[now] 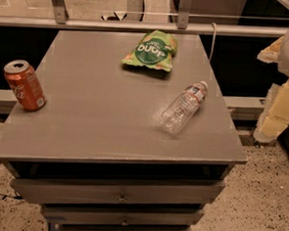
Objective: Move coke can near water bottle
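The coke can is red-orange with a silver top. It stands upright at the left edge of the grey table. The water bottle is clear with a white cap. It lies on its side on the right part of the table, cap pointing to the back right. The two are far apart. My gripper shows as white and cream-yellow parts at the right edge of the camera view. It is beside the table, off its right side and raised, and touches neither the can nor the bottle.
A green snack bag lies at the back middle of the table. The table has drawers below its front edge. A metal rail and glass partition run behind it. Speckled floor lies to the right.
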Controlling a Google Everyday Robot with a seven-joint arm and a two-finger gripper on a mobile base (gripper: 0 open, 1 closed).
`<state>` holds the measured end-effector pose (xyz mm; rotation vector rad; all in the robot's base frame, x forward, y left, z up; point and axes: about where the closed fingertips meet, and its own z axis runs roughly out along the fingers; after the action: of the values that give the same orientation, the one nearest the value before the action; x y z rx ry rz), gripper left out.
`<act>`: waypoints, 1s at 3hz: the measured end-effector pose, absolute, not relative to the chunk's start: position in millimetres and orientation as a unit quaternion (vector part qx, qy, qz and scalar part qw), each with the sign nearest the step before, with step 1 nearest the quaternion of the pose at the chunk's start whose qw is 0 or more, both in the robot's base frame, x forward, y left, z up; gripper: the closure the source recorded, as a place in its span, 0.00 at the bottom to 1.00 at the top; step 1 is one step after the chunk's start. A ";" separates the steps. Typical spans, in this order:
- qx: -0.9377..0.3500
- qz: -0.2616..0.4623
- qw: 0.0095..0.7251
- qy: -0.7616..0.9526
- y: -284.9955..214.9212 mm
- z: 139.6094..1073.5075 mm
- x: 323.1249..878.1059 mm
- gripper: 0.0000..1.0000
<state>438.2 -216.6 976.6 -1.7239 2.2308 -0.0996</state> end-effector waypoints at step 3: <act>-0.612 0.039 0.238 0.754 -155.9 969.2 470.6 0.00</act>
<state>470.6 -155.9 969.2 -1.6758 2.0654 0.1075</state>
